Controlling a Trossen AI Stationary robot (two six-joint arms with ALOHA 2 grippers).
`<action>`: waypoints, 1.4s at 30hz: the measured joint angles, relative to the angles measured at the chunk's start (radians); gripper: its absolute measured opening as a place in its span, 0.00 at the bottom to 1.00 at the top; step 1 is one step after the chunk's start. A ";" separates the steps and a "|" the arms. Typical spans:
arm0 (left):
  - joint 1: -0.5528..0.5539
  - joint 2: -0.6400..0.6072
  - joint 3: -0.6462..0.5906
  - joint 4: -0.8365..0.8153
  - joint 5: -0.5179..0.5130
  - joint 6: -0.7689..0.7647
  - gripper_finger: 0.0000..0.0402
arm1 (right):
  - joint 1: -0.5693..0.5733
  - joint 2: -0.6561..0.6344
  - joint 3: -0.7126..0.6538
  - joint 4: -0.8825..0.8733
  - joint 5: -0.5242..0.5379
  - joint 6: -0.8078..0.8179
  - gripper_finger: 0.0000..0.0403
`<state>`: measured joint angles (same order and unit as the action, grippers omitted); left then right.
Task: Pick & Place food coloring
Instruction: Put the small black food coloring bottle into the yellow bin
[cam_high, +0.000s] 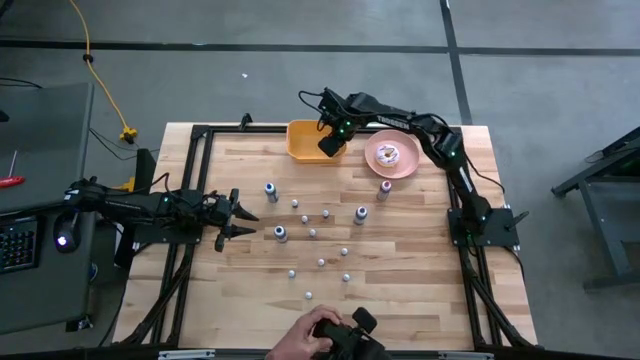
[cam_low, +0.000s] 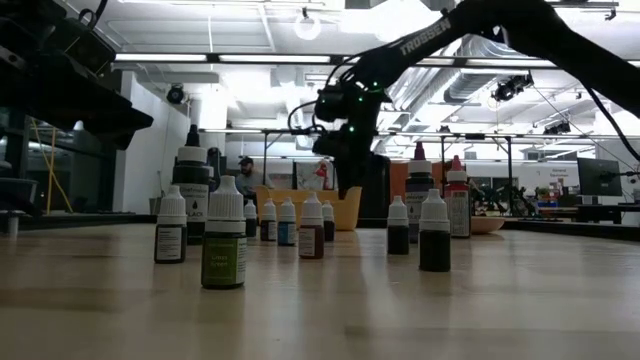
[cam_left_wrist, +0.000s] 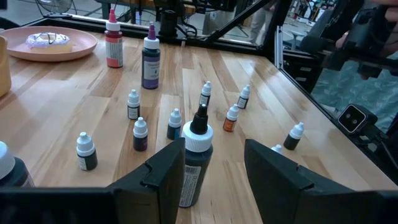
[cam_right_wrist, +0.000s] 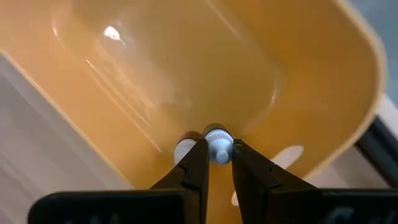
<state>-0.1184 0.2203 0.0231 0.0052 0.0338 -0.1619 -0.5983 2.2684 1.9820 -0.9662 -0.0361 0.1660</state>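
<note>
While the right tool (cam_right_wrist: 214, 163) hangs over the yellow bin (cam_high: 303, 141), its fingers are clamped on the white cap of a small bottle (cam_right_wrist: 217, 147), so the step in hand looks like the drop-off of one piece of food coloring. A second white cap (cam_right_wrist: 184, 148) shows just beside the held one; whether that bottle already lies in the bin cannot be told. The next move, by my reading, calls for parting the fingers so the bottle falls inside the bin walls, then lifting clear without catching the rim.

The left tool (cam_left_wrist: 205, 180) waits low over the counter (cam_high: 420, 290), well away from the bin, with its fingers spread and a white-capped, black-tipped bottle (cam_left_wrist: 195, 163) standing just ahead of them, not gripped.

The remaining bottles (cam_high: 320, 240) stand scattered on the counter, on the side of the bin toward the near edge; most of the task seems left to do.

Only the right wrist view shows the grip itself. The high view gives the layout: bin beside the pink plate (cam_high: 392, 155), bottles spread out, and a person's hand (cam_high: 305, 336) at the counter's near edge. The low view shows the bottles upright with dark labels, and the left wrist view shows their differing colours.
</note>
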 joint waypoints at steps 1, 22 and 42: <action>0.000 0.000 0.000 0.000 0.000 0.000 0.41 | 0.000 0.004 0.000 0.000 -0.001 0.006 0.12; 0.000 0.000 0.000 0.000 0.000 0.000 0.41 | -0.002 0.035 0.000 0.006 0.002 0.010 0.18; 0.000 0.000 0.000 0.000 0.000 0.000 0.41 | 0.007 0.034 0.202 -0.131 0.061 -0.070 0.27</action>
<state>-0.1181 0.2199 0.0231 0.0052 0.0338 -0.1617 -0.5911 2.3020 2.1842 -1.0973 0.0249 0.0957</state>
